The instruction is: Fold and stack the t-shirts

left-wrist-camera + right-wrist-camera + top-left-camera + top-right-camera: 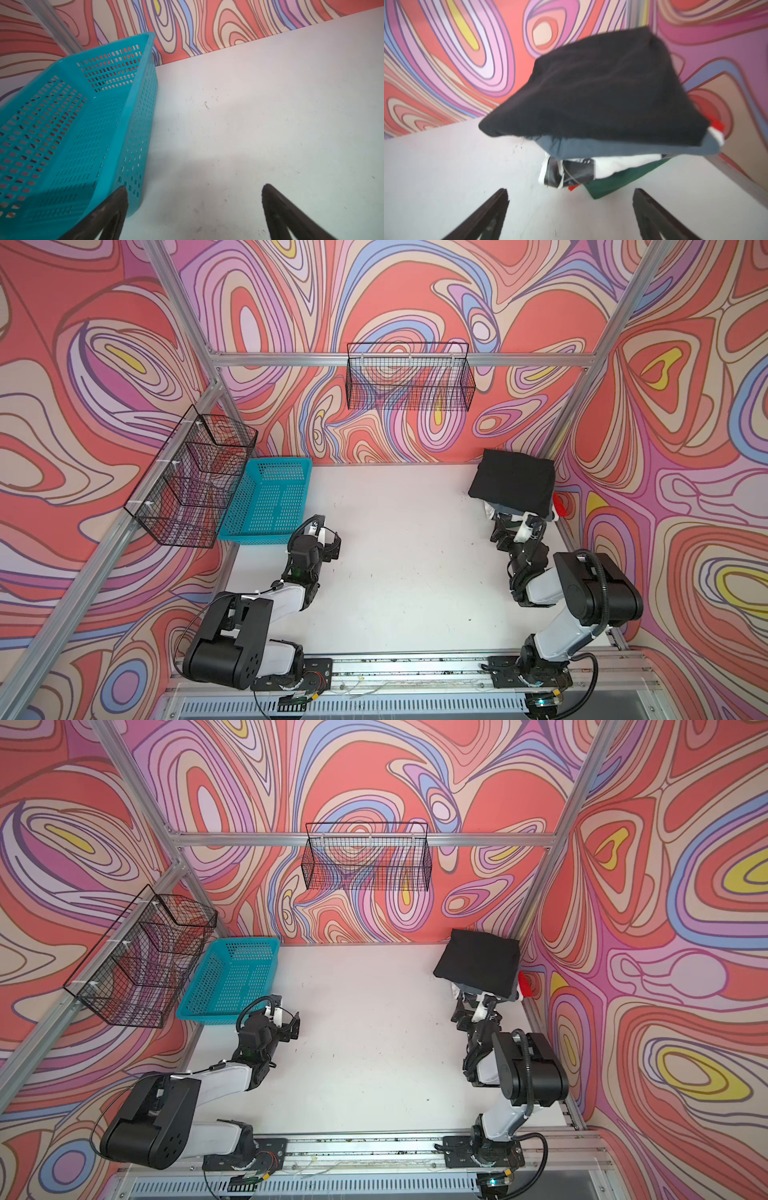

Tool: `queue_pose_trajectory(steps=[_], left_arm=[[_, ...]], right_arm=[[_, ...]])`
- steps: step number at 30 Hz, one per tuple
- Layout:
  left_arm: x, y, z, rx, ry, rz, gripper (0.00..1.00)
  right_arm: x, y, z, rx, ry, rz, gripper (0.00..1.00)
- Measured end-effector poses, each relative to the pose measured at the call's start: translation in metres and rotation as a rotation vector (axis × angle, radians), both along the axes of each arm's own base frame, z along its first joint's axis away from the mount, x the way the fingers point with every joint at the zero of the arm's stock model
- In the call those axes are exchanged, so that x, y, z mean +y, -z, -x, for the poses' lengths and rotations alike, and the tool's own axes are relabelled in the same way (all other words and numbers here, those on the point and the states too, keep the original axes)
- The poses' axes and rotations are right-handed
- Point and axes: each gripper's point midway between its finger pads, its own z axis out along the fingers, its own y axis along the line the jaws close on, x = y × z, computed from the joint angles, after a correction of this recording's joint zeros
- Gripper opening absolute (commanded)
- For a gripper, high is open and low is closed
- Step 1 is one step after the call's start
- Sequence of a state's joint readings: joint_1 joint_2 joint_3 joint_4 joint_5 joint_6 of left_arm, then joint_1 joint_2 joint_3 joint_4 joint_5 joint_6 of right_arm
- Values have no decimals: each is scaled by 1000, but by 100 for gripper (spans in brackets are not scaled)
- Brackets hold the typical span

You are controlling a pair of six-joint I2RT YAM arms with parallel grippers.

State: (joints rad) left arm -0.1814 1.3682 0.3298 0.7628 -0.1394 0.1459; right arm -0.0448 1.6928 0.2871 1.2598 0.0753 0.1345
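Now the folded soft black cloth t-shirt (513, 481) tops a pile at the upper right of the white counter (407, 580) in both top views (slate-grey tee (612, 148), white tee (623, 164), dark green tee (612, 184) and red tee (717, 124) lie beneath). The right hand (570, 190) gapes wide and empty, just short of the pile. The left hand (194, 188), equally wide and empty, sits beside the turquoise perforated plastic basket (277, 506) at left.

Both top views are bright and evenly lit, with only soft, pale shadows on the white counter (415, 572). The walls (83, 406) bend near the edges. In the right wrist view the t-shirts (602, 93) look blurry. In the left wrist view a soft grey shadow lies on the counter, and the fingers of the left end effector (194, 188) look dark and fuzzy.
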Motion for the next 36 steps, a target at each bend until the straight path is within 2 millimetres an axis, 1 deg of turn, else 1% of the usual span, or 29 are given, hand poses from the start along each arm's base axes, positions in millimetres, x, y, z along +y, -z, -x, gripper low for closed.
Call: queue_pose_trajectory(steps=[2, 4, 6, 8, 9, 11, 12, 17, 22, 29, 32, 36], left_arm=[[-6, 0, -1, -14, 39, 8, 100], [-6, 4, -1, -11, 51, 19, 100], [4, 7, -1, -5, 32, 48, 100], [19, 11, -6, -10, -2, 92, 100], [24, 16, -9, -6, -15, 106, 100], [34, 33, -9, 58, -48, 133, 100], [35, 34, -10, 61, -56, 144, 100], [42, 25, -19, 36, -84, 195, 100], [41, 25, -19, 40, -87, 213, 100], [41, 25, -19, 40, -86, 219, 100], [41, 25, -19, 40, -84, 220, 100], [41, 25, -19, 40, -85, 222, 100]], right_arm=[[6, 0, -5, 5, -26, 10, 98], [7, -3, -7, -3, -36, 18, 98], [8, -4, -8, -4, -42, 22, 98], [9, -4, -8, -3, -45, 26, 98], [9, -4, -8, -2, -46, 27, 98], [9, -4, -8, -3, -49, 29, 98], [10, -4, -8, -3, -50, 30, 98], [13, -3, -12, 11, -67, 38, 98], [17, -3, -15, 13, -79, 45, 98], [18, -3, -15, 15, -80, 51, 98], [19, 0, -18, 37, -71, 65, 98], [31, -4, -24, 36, -83, 87, 98]])
